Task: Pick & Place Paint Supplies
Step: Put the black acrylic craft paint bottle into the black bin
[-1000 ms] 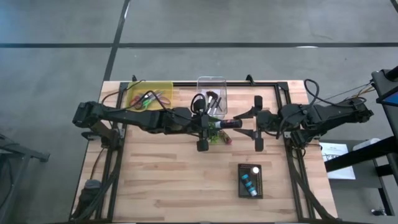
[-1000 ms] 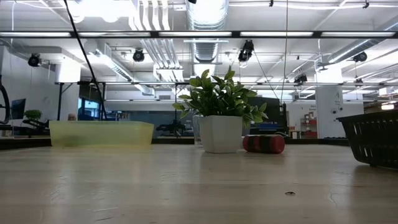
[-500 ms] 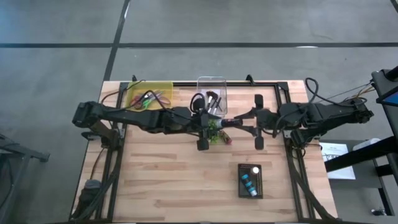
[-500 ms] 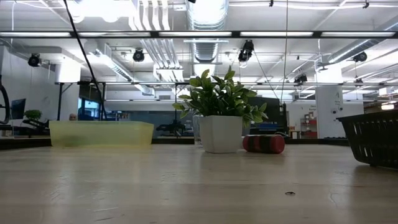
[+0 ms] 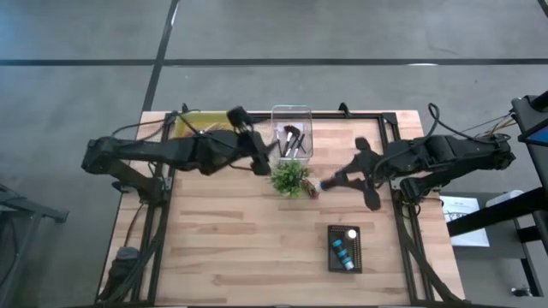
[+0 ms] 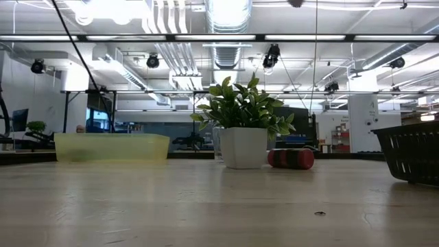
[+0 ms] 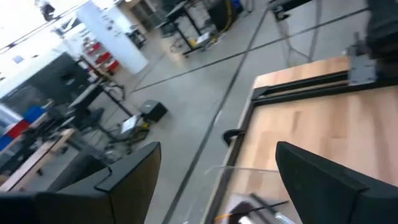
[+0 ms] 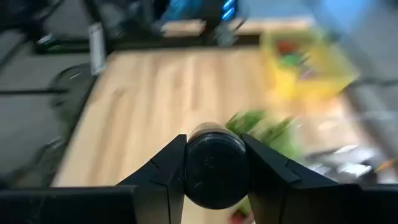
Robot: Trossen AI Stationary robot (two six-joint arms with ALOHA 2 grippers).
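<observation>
Two arms over the table: right gripper pinches a dark tube end-on between its fingers, just right of the plant. Left gripper hangs spread and empty near the clear bin holding brushes. Yellow tray holds scissors; black tray holds tubes.

Left hand spread wide; right hand clamped, holding.

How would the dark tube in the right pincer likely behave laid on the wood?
The dark tube looks cylindrical, so it would probably roll on the flat table. Its smooth end suggests it may slip in the right pincer.
</observation>
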